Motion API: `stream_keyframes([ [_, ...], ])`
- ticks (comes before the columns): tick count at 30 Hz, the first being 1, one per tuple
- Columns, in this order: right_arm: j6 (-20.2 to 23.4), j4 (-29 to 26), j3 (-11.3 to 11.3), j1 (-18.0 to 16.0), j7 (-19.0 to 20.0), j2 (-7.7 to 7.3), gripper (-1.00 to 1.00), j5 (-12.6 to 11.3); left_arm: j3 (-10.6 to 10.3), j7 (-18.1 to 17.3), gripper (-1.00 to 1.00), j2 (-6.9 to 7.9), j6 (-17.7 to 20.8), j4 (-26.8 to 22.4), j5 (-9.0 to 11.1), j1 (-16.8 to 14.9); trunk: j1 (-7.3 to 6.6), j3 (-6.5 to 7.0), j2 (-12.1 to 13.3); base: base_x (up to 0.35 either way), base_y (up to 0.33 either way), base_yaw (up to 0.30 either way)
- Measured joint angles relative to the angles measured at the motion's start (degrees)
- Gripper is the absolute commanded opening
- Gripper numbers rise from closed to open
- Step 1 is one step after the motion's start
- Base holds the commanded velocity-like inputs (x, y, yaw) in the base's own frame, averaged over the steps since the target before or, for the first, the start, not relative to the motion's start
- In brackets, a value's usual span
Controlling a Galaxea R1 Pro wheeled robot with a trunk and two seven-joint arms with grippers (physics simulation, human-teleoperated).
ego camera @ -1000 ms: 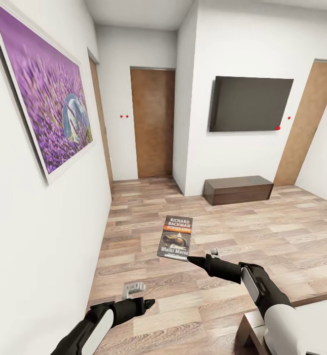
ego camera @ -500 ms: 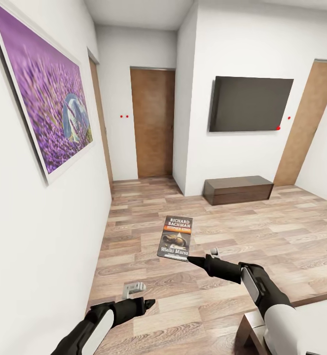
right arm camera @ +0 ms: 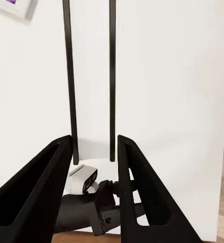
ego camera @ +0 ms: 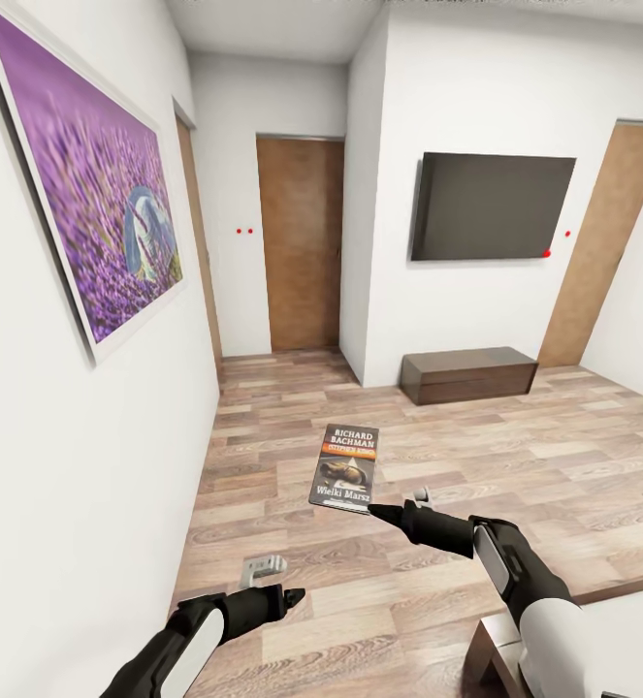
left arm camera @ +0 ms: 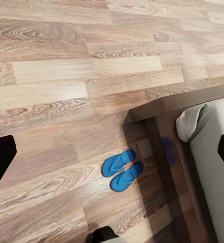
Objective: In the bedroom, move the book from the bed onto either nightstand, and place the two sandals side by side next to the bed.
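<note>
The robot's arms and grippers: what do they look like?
Both arms are glossy black with white shell panels near the wrists. The left gripper and right gripper taper to slim black tips. Seen close, the right gripper's fingers are flat, matte-black angular wedges.

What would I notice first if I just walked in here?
Probably the book held up in the air by the right gripper, with its cover facing you over the wooden floor. Then the big purple flower picture on the left wall, and two bright blue sandals lying side by side next to the bed.
</note>
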Motion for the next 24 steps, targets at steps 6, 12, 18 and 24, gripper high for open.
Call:
stream_keyframes([
  [6, 0.0, 0.0, 0.0, 0.0, 0.0, 0.03, -1.00, 0.0, 0.0, 0.0, 1.00, 0.00, 0.0, 0.0, 0.0, 0.0, 0.00, 0.22, 0.0, 0.000, 0.000, 0.000],
  [12, 0.0, 0.0, 0.0, 0.0, 0.0, 0.04, -1.00, 0.0, 0.0, 0.0, 1.00, 0.00, 0.0, 0.0, 0.0, 0.0, 0.01, 0.29, 0.0, 0.000, 0.016, 0.000],
  [18, 0.0, 0.0, 0.0, 0.0, 0.0, 0.04, -1.00, 0.0, 0.0, 0.0, 1.00, 0.00, 0.0, 0.0, 0.0, 0.0, 0.01, 0.31, 0.0, 0.000, 0.060, 0.023],
  [24, 0.0, 0.0, 0.1, 0.0, 0.0, 0.05, -1.00, 0.1, 0.0, 0.0, 1.00, 0.00, -0.1, 0.0, 0.0, 0.0, 0.01, 0.32, 0.0, 0.000, 0.023, 0.152],
])
